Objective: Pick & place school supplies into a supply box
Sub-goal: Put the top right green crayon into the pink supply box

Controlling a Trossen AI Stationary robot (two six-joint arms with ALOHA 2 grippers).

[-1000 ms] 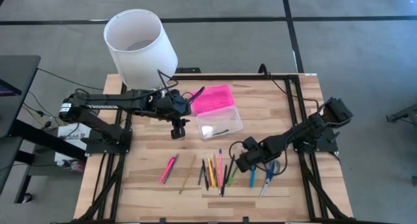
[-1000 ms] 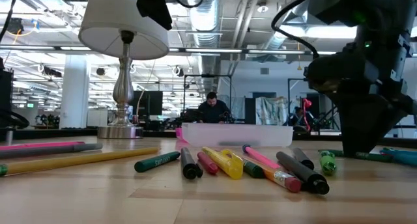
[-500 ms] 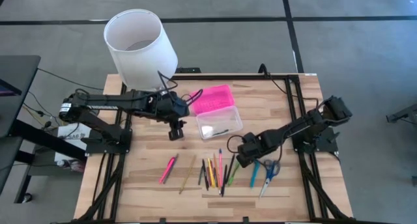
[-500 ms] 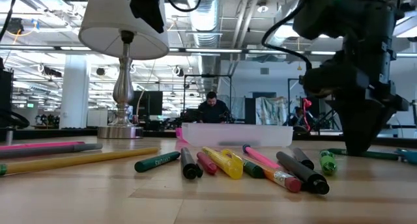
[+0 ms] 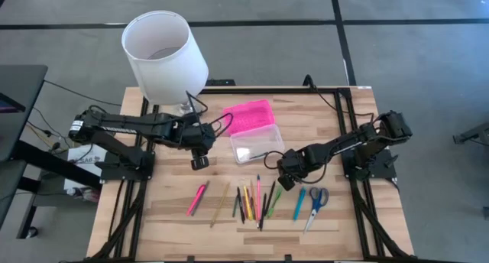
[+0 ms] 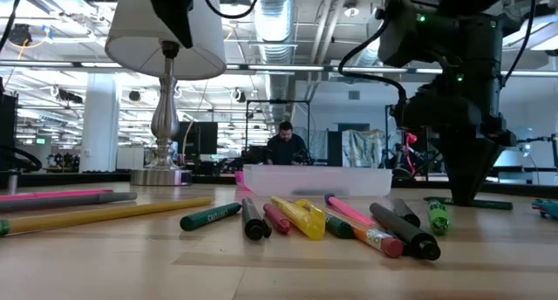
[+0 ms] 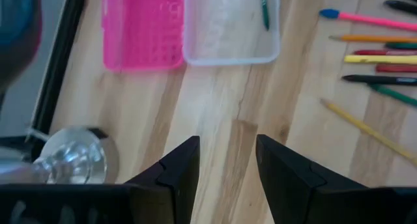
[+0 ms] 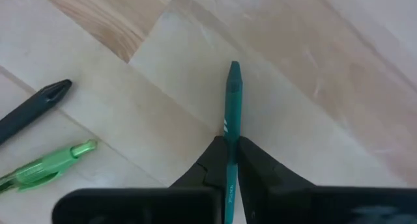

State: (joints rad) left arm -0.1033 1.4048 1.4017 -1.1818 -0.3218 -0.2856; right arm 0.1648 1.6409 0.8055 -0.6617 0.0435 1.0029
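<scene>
Teal, slim plastic pen point(image 8: 230, 120) is clamped between right gripper point(image 8: 228, 160) fingers above the wooden table point(image 5: 168, 209), near the clear-based, pink-lidded supply box point(image 5: 256, 144); left gripper point(image 7: 226, 160) is held apart.

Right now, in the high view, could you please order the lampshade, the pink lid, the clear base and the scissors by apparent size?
1. White lampshade, though nearer the camera.
2. Pink lid and clear base, about alike.
3. Scissors.

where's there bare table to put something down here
Free: the far right corner beyond the supply box, and the near left corner beside the pink marker. Crowded: the near middle, where the school supplies lie in a row, right gripper just above them.
</scene>
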